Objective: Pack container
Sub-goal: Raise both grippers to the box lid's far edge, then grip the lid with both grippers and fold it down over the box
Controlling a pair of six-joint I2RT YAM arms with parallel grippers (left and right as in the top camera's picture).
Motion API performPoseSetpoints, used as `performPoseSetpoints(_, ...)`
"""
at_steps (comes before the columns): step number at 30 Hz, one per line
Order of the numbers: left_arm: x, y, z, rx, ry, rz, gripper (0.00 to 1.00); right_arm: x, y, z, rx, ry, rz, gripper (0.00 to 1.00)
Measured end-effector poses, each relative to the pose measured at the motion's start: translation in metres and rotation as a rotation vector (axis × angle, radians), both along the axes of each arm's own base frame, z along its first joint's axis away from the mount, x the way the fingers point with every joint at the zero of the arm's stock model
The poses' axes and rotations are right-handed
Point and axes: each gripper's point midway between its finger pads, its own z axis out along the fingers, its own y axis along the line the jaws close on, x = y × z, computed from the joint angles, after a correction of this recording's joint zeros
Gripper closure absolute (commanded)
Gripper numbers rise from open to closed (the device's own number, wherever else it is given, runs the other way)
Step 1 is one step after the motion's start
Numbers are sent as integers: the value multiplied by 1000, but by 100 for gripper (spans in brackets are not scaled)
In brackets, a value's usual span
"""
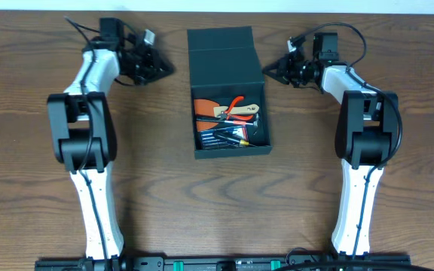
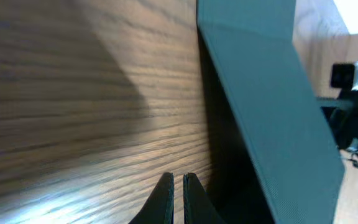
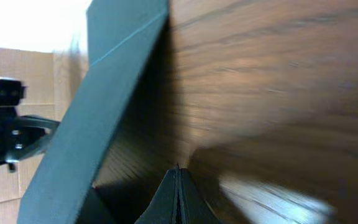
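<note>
As I judge it, the packing itself looks largely done: the container (image 1: pixel 232 151) sits in the middle of the table (image 1: pixel 36 188) between my two arms. Its tray already holds a jumble of hand tools (image 1: pixel 228 128), among them red-handled pliers (image 1: pixel 236 103) and some darker pieces I cannot name. No loose tools show on the wood around it. What seems left is closing up, since the hinged lid (image 1: pixel 221 53) is open, folded back on the far side of the box. My left gripper (image 1: pixel 159 68) hangs beside the lid's left edge, near it but not touching. Its fingers are drawn almost together with only a thin slit between them, and they hold nothing. My right gripper (image 1: pixel 271 72) sits beside the lid's right edge, also a little apart from it, with its fingers pressed fully together and empty. From each wrist the lid shows as a slanted teal panel rising off the table just ahead and to the inner side (with the other arm visible beyond it). Both grippers therefore flank the flap rather than the tray.
</note>
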Motion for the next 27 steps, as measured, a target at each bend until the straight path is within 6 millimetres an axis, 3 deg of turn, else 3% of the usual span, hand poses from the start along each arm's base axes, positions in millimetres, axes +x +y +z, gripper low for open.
performPoseSetpoints(6, -9, -27, -22, -9, 37, -51, 94, -3, 15, 2, 11, -9, 32, 99)
performPoseSetpoints(14, -6, -41, -20, -25, 14, -67, 94, 6, 29, 21, 67, -101, 66, 99)
performPoseSetpoints(17, 3, -52, -13, -62, -44, -80, 94, 10, 32, 29, 99, -107, 59, 99)
performPoseSetpoints(21, 17, -69, 10, -176, -148, -111, 94, 9, 35, 33, 138, -83, 58, 99)
performPoseSetpoints(27, 20, -75, 30, -270, -154, -118, 94, 4, 35, 40, 191, -58, 75, 99)
